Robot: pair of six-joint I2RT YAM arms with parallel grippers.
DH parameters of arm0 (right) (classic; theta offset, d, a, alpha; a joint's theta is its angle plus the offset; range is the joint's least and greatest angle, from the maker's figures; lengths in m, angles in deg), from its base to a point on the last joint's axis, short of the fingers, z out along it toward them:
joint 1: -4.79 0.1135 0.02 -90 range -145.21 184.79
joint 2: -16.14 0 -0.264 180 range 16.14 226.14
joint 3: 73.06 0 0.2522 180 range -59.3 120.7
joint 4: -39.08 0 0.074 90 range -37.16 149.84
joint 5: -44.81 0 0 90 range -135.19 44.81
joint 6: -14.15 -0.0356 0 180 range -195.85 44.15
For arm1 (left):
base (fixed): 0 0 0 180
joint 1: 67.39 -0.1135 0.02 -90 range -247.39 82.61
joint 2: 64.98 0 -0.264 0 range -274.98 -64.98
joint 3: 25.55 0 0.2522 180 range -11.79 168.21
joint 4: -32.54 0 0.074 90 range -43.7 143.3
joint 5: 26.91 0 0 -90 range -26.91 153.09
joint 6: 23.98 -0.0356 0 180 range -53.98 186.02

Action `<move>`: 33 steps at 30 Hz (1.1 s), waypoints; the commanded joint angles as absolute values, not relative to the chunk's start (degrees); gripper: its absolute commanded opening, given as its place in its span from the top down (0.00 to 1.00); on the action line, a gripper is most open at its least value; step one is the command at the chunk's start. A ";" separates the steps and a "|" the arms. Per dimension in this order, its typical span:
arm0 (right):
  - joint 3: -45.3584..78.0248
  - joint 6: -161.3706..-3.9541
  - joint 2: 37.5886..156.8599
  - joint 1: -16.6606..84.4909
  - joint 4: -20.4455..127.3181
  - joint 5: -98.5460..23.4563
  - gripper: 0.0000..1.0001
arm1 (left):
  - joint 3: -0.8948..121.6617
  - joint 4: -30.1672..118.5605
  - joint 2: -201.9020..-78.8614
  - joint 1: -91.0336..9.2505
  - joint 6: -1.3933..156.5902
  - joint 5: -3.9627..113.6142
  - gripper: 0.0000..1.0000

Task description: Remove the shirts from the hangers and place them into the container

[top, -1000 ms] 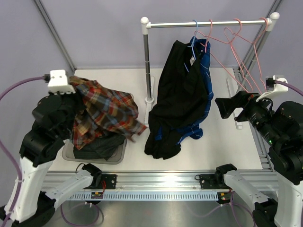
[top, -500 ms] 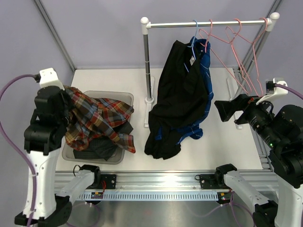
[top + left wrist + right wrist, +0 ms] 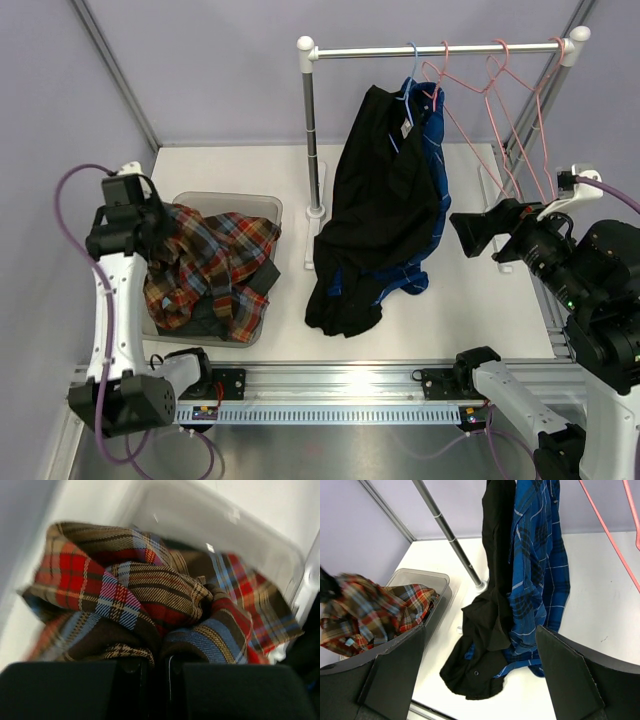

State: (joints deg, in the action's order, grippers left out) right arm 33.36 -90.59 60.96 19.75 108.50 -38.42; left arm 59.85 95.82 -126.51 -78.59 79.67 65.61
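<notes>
We hold the red-orange plaid shirt (image 3: 215,262) pinched in the closed left hand (image 3: 156,661). Most of its fabric is bunched inside the grey container (image 3: 236,200) at the left of the worktop (image 3: 450,320). To place it well, we lower the hand toward the container's middle before releasing, so that no sleeve or hem spills over the rim. The right hand (image 3: 472,230) hangs empty with jaws wide apart, near the black shirt (image 3: 375,200) and blue checked shirt (image 3: 433,140) on the rail (image 3: 450,48).

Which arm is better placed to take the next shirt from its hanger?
Right. The right hand is open and faces the black shirt and blue shirt; the left hand is shut on the plaid shirt over the container.
</notes>
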 commanded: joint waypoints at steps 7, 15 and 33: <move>31.14 -90.35 60.44 19.99 105.75 -37.36 0.00 | 45.45 82.96 -131.85 -69.61 87.01 48.86 0.98; 31.84 -89.74 63.77 19.99 106.28 -34.30 0.01 | 32.61 63.39 -138.64 -69.85 101.24 32.42 0.87; 57.94 -87.80 99.80 21.13 104.35 -32.86 0.26 | 44.37 72.49 -115.26 -68.97 100.65 42.35 0.10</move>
State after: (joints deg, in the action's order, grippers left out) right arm 53.86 -89.45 96.98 19.92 105.79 -31.19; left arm 41.38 72.17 -117.25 -68.95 102.53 44.21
